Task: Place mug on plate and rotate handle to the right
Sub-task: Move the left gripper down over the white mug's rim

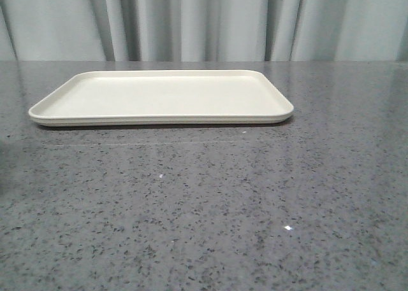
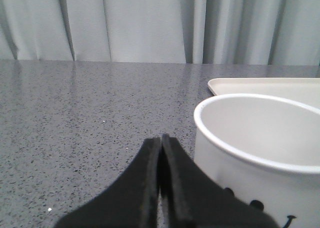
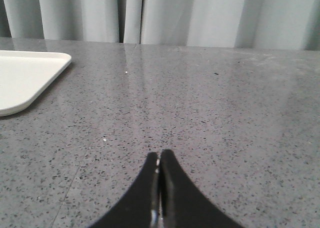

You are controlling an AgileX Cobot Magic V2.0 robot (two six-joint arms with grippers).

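Mug off the plate, both grippers pressed shut and empty.

We list one white mug, black print on its side, standing on the grey speckled table just beside the left gripper and short of the plate's near corner; its handle shows in no view, so we cannot tell its heading. The cream plate lies flat and bears nothing. The right gripper hangs over the table to the plate's right, fingertips together. Risks, as we judge: the closed left fingers would knock the mug over unless they part first, and a blind grasp could catch the handle.
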